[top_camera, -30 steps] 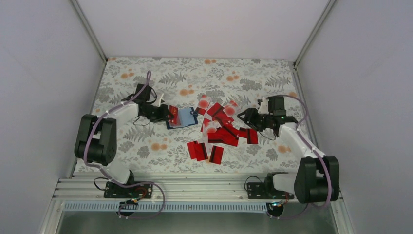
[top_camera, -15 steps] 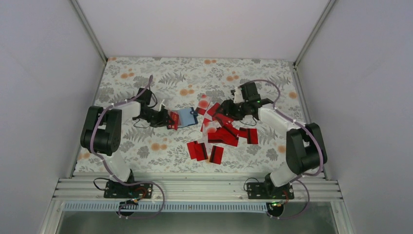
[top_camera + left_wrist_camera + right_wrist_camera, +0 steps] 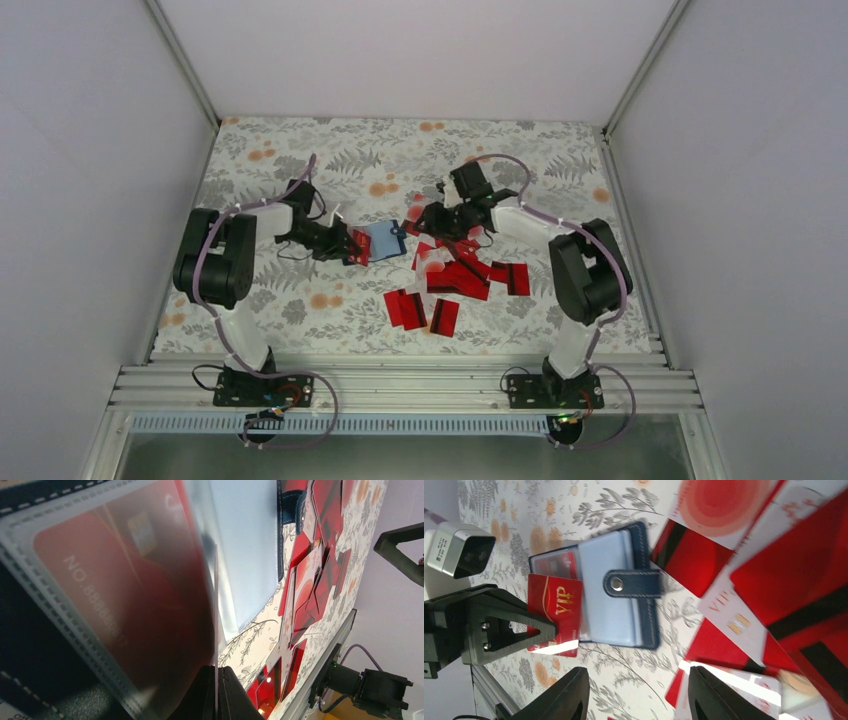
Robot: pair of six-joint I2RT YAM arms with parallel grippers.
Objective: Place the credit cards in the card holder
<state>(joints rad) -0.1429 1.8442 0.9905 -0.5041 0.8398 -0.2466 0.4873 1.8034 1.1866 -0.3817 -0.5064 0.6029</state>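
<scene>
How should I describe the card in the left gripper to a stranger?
On the flowered table, left of the red pile, lies the open blue card holder. The left gripper pinches one red card at the holder's left edge. Apart from the pile, it bears gold VIP lettering.

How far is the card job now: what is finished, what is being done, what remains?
Done: one red card sits inside the open card holder. In hand: the left gripper is shut on a VIP card at the holder's edge; the right gripper hangs open and empty. Left: roughly a dozen loose cards on the table.
</scene>
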